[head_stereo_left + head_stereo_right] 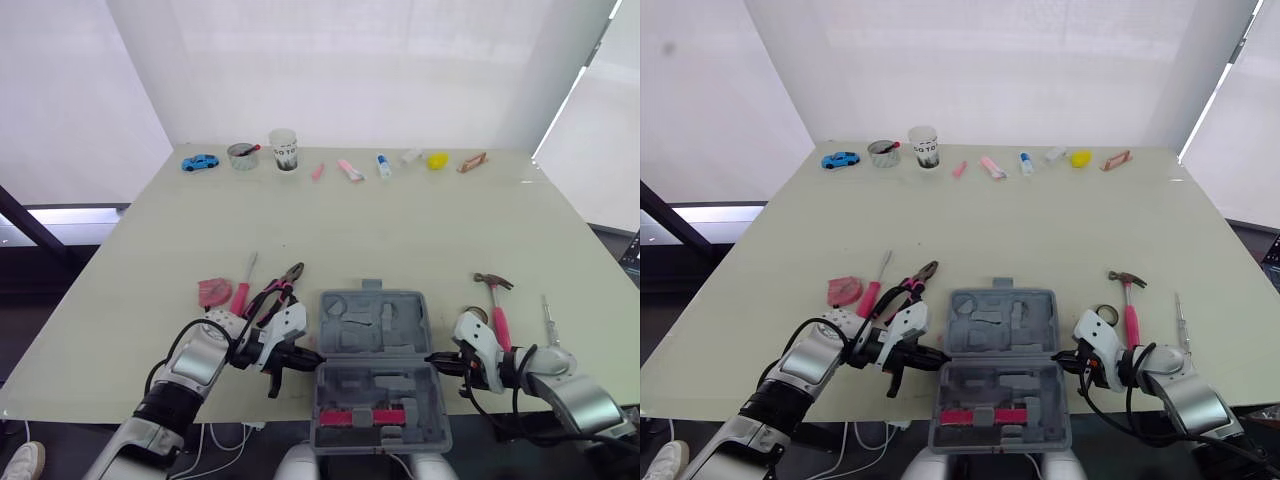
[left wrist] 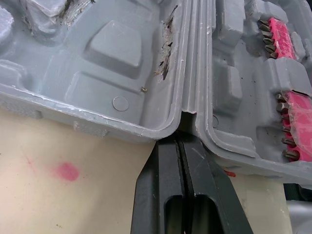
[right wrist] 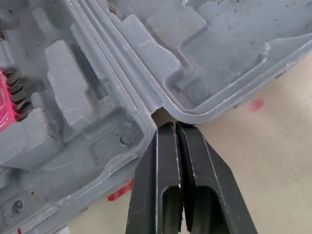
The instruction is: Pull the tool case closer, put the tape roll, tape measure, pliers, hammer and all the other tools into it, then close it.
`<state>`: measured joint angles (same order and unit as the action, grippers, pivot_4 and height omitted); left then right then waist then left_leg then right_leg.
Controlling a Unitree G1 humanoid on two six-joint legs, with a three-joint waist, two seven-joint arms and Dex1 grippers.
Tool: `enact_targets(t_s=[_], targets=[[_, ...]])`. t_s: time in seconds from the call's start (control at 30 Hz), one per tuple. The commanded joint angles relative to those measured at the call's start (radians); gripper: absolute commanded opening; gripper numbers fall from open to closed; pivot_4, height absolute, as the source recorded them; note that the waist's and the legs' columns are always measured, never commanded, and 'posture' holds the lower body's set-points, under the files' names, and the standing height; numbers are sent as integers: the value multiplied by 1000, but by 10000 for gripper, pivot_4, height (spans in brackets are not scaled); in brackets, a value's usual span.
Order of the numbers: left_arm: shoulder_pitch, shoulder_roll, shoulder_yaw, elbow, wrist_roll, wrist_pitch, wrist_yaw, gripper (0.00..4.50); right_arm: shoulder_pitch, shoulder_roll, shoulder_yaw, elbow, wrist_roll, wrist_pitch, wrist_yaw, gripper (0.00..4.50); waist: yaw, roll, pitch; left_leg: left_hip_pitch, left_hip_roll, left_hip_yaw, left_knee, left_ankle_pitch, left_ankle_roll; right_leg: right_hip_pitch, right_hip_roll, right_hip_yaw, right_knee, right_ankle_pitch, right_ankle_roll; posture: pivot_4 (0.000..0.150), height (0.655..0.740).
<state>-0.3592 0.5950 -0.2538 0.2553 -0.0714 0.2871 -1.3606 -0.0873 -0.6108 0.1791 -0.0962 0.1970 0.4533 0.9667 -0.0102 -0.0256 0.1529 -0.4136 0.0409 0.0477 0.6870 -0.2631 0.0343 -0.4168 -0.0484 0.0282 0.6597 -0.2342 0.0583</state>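
**While the case lies open, both claws sit clenched at its hinge**

Where the pale table meets its near edge, the grey tool case lies open and flat. One moulded half lies farther out, with a latch tab on its outer rim. The other half is nearest the robot and holds a pink bit rack.

The left gripper reaches in from the case's left side. Its two black fingers are pressed together with nothing between them, their tips at the notch where the two halves join. The right gripper mirrors it on the case's right side. Its fingers are likewise clenched and empty, their tips at the hinge gap.

To the right of the case lies the hammer, pink-handled, its head pointing away from the robot. The tape roll sits just beside its handle, near the right gripper. Farther right lies a slim metal tool.

To the left of the case lie the pliers, then a pink-handled screwdriver, then the pink tape measure. All of them are outside the case.

Along the far edge stand a blue toy car, a metal bowl and a cup. A row of small items runs on to their right, too small to name.
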Motion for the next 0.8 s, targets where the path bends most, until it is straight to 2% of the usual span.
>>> enact_targets(t_s=[0.03, 0.8], targets=[[-21, -3, -1, 10, -5, -19, 21, 0, 9, -7, -13, -24, 13, -9, -3, 974, 0, 0, 0, 0, 0, 0, 0, 0, 0, 0, 0, 0, 0, 0, 0, 1500, 7400], [-11, -15, -31, -20, -24, -6, 9, 0, 50, -45, -56, -29, 43, -15, -22, 974, 4, 0, 0, 0, 0, 0, 0, 0, 0, 0, 0, 0, -1, 0, 0, 1500, 7400]])
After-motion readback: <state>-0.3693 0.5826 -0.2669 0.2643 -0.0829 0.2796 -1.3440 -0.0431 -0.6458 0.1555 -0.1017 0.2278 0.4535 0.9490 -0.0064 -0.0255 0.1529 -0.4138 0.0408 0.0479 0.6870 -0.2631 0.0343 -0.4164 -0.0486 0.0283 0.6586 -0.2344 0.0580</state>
